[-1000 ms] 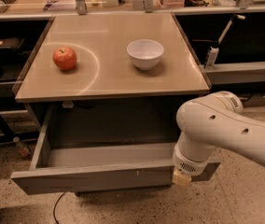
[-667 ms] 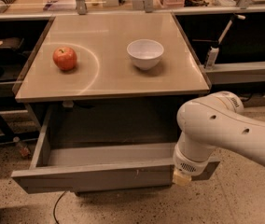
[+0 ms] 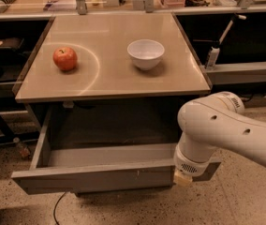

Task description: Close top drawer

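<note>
Sitting near the left edge of the worktop [image 3: 119,78] is a red apple [image 3: 65,58], upright, with a pale curved streak of light bending around its right side. Further right, toward the middle and well apart from the apple, stands a white bowl [image 3: 145,54], mouth up, nearer the front edge than the back one.

Below the front edge the top drawer [image 3: 95,179] is pulled well out. Its grey side walls run back under the worktop, and its flat front panel stretches from beyond the left corner across to the right. A few small pale chips show on that panel, right of its middle. A dark cable [image 3: 58,210] trails over the speckled floor under the panel's left half.

At the right end of the panel comes the robot's white arm [image 3: 226,135], reaching in from the right side. Its rounded wrist points down at the panel's top edge. The gripper [image 3: 183,178] sits low against the panel's right end, mostly hidden behind the wrist, with only a pale tip showing. I cannot tell whether it is set wide or narrow.
</note>
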Available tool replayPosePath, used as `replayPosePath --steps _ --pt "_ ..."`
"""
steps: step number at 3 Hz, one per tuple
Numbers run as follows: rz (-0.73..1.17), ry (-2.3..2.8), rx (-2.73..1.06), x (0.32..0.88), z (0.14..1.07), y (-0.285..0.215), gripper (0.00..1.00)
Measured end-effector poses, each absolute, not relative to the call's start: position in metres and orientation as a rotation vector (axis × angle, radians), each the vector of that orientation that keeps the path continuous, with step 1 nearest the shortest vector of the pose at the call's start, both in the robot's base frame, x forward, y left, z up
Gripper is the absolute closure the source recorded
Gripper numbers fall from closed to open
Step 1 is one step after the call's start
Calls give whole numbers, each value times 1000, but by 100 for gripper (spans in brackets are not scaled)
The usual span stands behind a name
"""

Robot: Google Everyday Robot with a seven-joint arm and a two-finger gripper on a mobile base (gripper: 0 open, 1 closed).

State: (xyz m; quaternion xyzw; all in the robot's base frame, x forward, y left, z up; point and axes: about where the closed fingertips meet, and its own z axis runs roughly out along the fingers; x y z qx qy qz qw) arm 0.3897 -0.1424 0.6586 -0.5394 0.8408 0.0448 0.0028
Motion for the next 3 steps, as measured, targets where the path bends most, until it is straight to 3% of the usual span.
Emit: replayPosePath --steps 1,2,3 --pt "140 2637 -1692 390 659 -142 11" --pt "140 2637 -1692 390 659 -142 0" --pt "140 2637 -1692 390 659 -142 0"
